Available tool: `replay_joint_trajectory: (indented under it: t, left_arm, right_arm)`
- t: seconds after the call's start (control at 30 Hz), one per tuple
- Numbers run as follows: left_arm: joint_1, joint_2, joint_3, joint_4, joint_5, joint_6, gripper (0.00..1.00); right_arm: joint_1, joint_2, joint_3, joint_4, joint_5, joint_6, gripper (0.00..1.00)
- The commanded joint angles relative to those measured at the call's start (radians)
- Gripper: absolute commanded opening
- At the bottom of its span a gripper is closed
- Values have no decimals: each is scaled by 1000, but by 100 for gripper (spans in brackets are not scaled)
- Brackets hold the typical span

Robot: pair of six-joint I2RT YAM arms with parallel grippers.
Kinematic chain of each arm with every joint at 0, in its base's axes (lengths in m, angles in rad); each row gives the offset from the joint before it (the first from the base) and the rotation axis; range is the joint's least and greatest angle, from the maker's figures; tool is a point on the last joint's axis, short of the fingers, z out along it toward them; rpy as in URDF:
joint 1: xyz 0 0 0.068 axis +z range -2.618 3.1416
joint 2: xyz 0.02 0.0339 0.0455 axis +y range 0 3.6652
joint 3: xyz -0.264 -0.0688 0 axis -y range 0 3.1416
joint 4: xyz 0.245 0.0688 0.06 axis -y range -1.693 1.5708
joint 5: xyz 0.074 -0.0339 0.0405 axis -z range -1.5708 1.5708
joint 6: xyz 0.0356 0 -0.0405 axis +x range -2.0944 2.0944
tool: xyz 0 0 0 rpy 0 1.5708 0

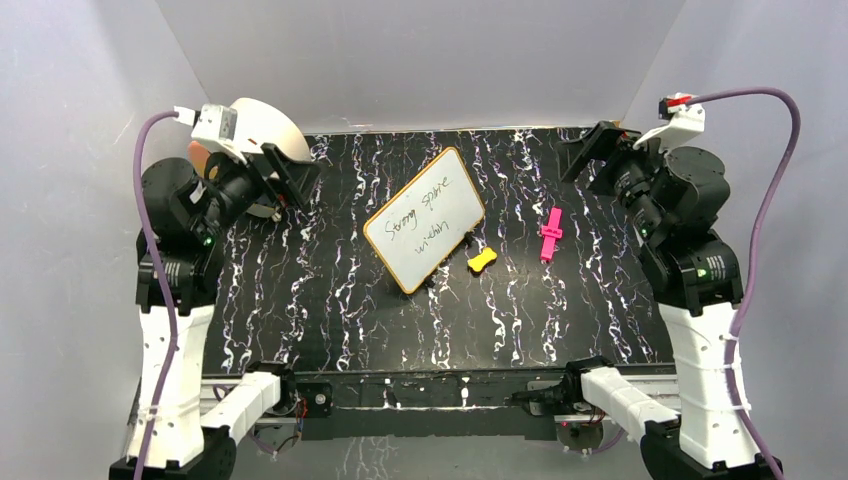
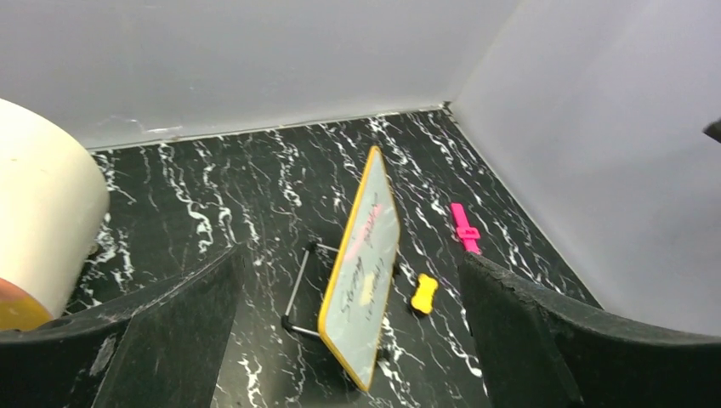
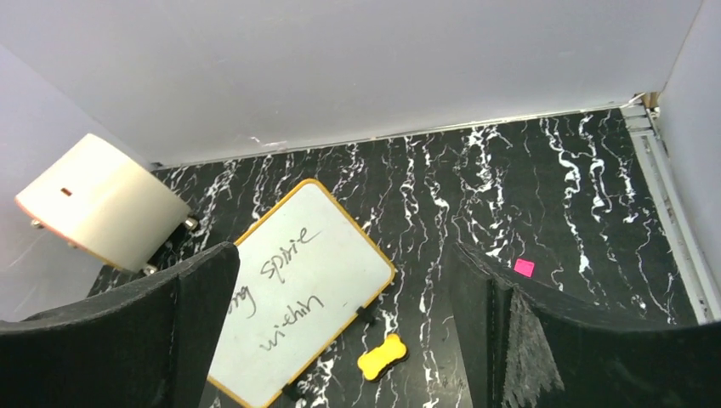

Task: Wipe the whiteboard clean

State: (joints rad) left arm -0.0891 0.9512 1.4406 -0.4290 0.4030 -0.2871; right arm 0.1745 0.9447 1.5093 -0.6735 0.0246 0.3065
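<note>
A smooth cream cylinder sits far left beside the left jaws, which are spread wide and empty. At the middle of the black, white-veined counter, the whiteboard, round-cornered, orange-framed and handwritten, leans on a wire stand. Just to its right lie a yellow bone-shaped block and a pink bar. The right jaws gape wide, empty.

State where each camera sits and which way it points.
Top external: above and behind the bases, looking down at the table; both arms, left tool and right tool show.
Left wrist: on the left arm, facing the far right corner, whiteboard nearly edge-on; own fingers show.
Right wrist: on the right arm, facing the far wall, whiteboard's written face below; own fingers show.
All three share the whiteboard and yellow piece.
</note>
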Motion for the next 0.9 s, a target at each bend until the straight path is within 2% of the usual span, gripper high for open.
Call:
replay_joint_trajectory:
  t: [0.0,0.23,0.4,0.5,0.57,0.73,0.87]
  left_arm:
    - [-7,-95,-59,27,120,-47,97]
    - [-9,-179,-93,-30,126,-80,98]
    - [-11,-191,-100,-78,20,-108,98]
    - [-11,-202,-147,-54,-17,-91,98]
    - [-11,-218,-203,-3,23,-87,98]
    - [-12,-245,-358,179,275,-160,98]
    - [-12,-237,-402,195,310,-196,98]
  right_arm:
    - [-28,-41,31,-25,-88,41,94]
    - [-44,-101,-20,-71,-70,102,98]
    - [-45,-164,-149,-66,-59,123,98]
    - [-46,-166,-227,-87,-129,86,98]
    - [-45,-161,-276,-97,-171,62,98]
    - [-44,-121,-370,-86,-259,52,98]
    - [-45,-64,-476,-47,-328,58,92]
